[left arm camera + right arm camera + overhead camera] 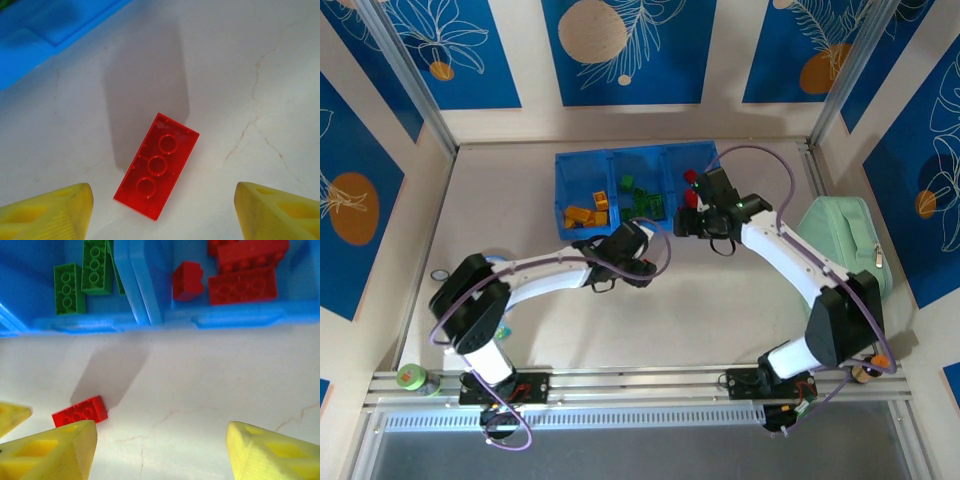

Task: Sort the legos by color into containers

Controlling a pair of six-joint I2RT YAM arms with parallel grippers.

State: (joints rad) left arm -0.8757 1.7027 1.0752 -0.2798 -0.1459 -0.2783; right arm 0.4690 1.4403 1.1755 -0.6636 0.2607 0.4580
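Note:
One red lego (156, 165) lies studs-down on the white table between my left gripper's yellow fingers (55, 210), touching neither. My left gripper (164, 194) is open and hangs over it, just in front of the blue tray (563, 190). The same lego (80, 411) lies beside the left finger of my right gripper (162, 432), which is open with bare table between its fingers. The tray's three containers hold orange legos (586, 212) on the left, green legos (82, 277) in the middle and red legos (242, 275) on the right. From above, both grippers (655, 243) (682, 222) meet at the tray's near edge.
A pale mint zippered pouch (845, 245) lies at the right edge of the table. A green-lidded jar sits at the near left corner by the rail. Walls close the table in at the back and sides.

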